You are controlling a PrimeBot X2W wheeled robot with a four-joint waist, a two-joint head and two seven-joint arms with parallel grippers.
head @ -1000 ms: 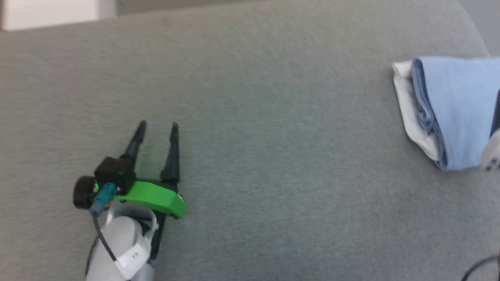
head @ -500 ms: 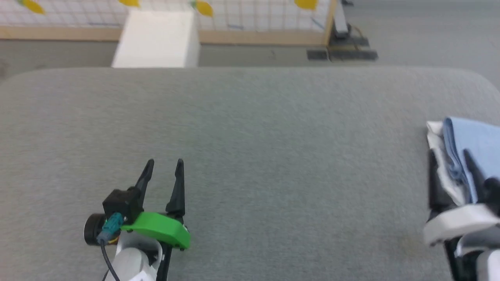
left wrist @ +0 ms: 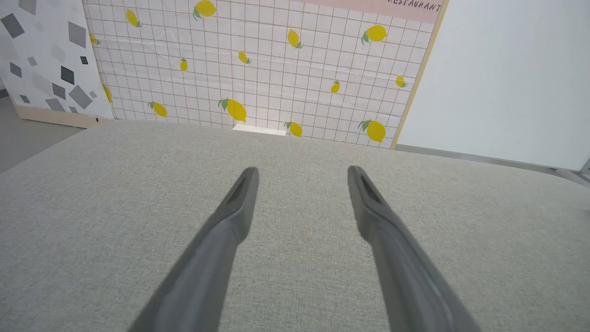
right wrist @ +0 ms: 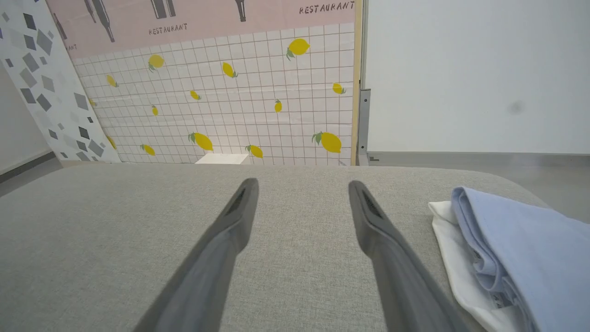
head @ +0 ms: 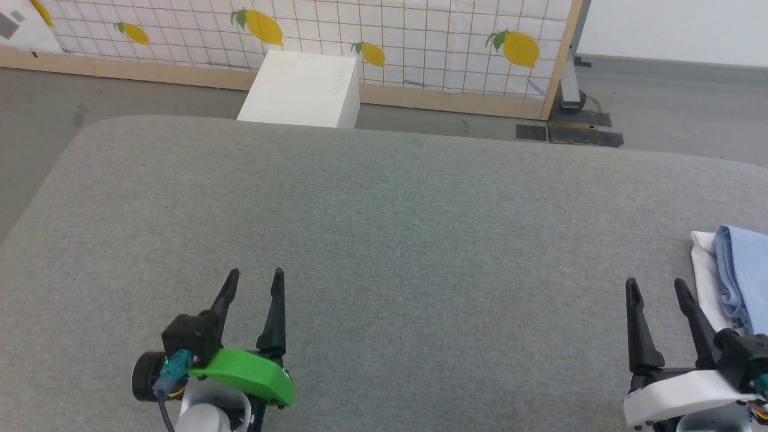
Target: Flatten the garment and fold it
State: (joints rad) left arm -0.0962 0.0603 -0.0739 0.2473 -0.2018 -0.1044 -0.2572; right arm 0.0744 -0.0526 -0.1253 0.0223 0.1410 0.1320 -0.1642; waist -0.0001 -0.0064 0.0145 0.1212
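Note:
The garment (head: 741, 276) is a folded light blue shirt with a white layer at its edge, lying at the far right of the grey table (head: 384, 216). In the right wrist view the garment (right wrist: 511, 249) lies just right of the fingers. My right gripper (head: 656, 287) stands open at the lower right, close beside the garment's white edge, nothing between its fingers (right wrist: 373, 221). My left gripper (head: 255, 277) stands open at the lower left over bare cloth, far from the garment, and its fingers (left wrist: 239, 203) hold nothing.
A white box (head: 303, 90) stands on the floor behind the table's far edge. Behind it is a tiled partition with lemon prints (head: 384, 36) and a metal post base (head: 570, 102). The table's corners are rounded.
The head camera has tilted up, so the partition and floor have come into sight. The right gripper has come off the garment and now stands open beside it.

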